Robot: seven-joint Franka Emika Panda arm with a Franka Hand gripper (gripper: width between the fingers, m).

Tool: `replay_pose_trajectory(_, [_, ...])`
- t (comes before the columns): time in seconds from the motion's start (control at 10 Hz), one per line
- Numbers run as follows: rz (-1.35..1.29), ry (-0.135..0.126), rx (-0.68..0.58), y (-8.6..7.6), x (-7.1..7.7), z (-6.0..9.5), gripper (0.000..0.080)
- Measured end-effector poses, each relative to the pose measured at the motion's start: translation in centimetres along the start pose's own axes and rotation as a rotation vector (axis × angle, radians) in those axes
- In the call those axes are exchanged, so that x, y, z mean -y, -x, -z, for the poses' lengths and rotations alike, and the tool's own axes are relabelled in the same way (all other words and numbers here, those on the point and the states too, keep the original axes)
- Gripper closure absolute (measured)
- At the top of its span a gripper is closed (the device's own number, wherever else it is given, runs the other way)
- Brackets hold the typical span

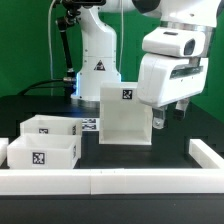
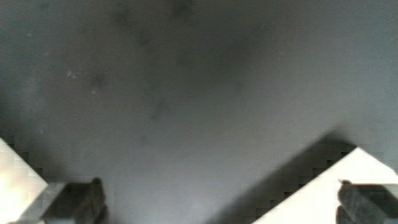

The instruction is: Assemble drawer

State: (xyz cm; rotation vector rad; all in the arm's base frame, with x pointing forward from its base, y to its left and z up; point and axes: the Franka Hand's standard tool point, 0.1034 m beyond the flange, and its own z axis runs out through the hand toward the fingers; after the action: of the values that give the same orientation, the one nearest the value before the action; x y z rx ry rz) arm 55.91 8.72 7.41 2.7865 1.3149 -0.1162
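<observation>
The drawer's tall white shell (image 1: 125, 113) stands upright mid-table with a tag on its top front. Two small open-topped white trays sit at the exterior view's left, one behind (image 1: 52, 129) and one in front (image 1: 40, 155), each with a tag. My gripper (image 1: 168, 116) hangs just to the right of the shell, near its upper side, fingers pointing down. In the wrist view the two fingertips (image 2: 75, 203) stand far apart over dark table, with nothing between them. White surfaces (image 2: 365, 168) show at the corners of that view.
A long low white rail (image 1: 110, 179) runs along the table's front, with a short piece at the right (image 1: 207, 152). The marker board (image 1: 89, 124) lies behind the trays. The robot base (image 1: 97, 60) stands behind the shell.
</observation>
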Motion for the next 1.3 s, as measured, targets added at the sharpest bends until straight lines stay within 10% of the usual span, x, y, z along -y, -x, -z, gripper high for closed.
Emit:
replay_pose_trajectory(0.8, [-0.074,0.015,-0.032,0.8,0.5,0.1,0.015])
replay_pose_trajectory(1.3, [-0.535,-0.055,-0.039,2.6,2.2,0.3,0.015])
